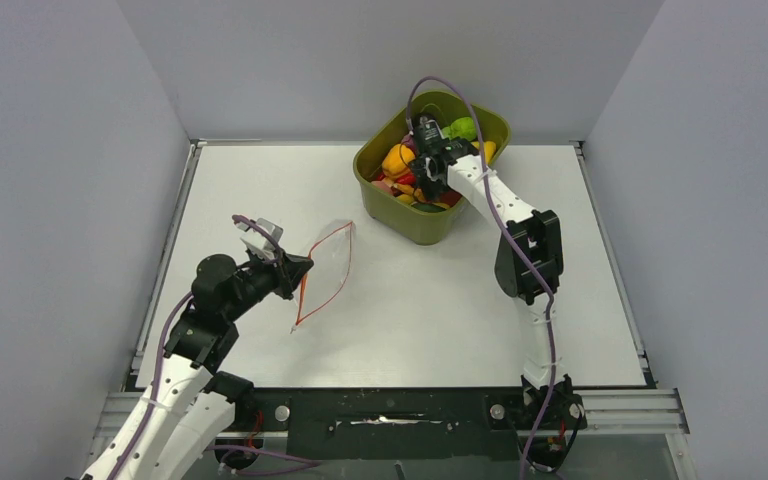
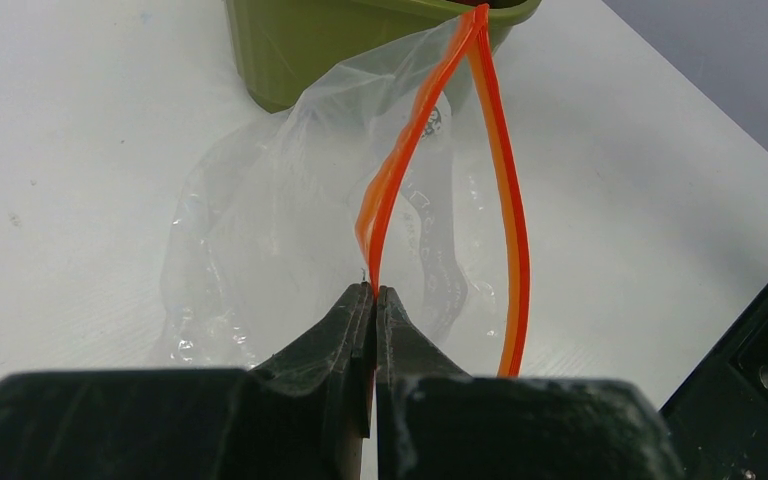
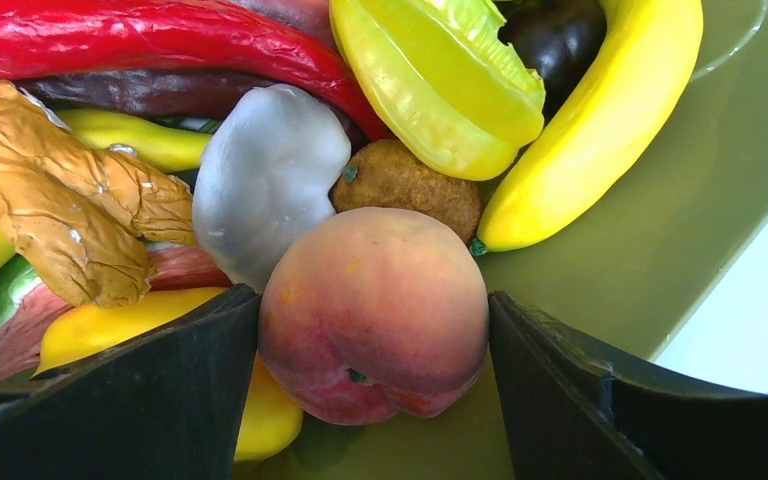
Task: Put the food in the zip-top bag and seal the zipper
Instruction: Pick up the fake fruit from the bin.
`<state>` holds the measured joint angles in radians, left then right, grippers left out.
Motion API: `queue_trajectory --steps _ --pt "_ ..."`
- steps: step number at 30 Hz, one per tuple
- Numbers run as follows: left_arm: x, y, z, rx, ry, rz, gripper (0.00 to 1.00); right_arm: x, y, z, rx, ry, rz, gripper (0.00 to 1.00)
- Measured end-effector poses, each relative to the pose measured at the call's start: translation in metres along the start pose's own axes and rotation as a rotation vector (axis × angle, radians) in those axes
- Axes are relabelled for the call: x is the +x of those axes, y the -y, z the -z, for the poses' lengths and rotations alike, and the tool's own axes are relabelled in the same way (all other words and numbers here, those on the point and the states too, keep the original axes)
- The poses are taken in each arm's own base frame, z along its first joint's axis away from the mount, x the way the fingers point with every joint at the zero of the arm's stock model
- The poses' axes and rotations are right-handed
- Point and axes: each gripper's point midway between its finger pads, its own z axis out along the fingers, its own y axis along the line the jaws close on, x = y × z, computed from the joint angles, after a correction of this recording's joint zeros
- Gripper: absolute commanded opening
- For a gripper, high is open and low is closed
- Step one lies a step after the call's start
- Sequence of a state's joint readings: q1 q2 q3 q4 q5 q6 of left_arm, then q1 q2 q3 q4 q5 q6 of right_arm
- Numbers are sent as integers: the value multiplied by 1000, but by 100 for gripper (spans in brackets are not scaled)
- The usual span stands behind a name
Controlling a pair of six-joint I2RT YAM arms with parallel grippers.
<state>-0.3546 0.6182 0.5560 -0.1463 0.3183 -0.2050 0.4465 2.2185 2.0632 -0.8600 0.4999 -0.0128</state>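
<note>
Left tool is closed on one lip of the zipper, holding the zip-top bag agape on the worktop. No food is visible inside the bag. Right tool brackets a peach in the green tub; whether it grips cannot be told. All loading and sealing remain outstanding.

White table: olive-green tub at far side; clear zip-top bag partly resting left of centre.
</note>
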Motion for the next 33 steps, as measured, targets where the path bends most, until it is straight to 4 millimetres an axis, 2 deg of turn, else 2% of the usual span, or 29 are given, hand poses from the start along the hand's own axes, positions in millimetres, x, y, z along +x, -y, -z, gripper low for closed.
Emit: queue_trajectory --steps 6,10,20,26,30,33 --pt "-1 0 0 0 3 -2 0 0 2 5 4 21 -12 56" --pt "-1 0 1 -1 6 -3 0 -2 6 19 -3 56 -30 52" --pt "-2 -1 0 -14 15 22 0 -11 25 82 -59 200 -146 50" --pt "-1 -4 -5 -30 11 64 0 8 30 122 -130 260 -215 47" --pt "-3 -5 -8 -41 16 91 0 23 28 149 -193 301 -260 46" --pt "-3 -7 -10 -48 16 114 0 28 23 171 -254 349 -292 46"
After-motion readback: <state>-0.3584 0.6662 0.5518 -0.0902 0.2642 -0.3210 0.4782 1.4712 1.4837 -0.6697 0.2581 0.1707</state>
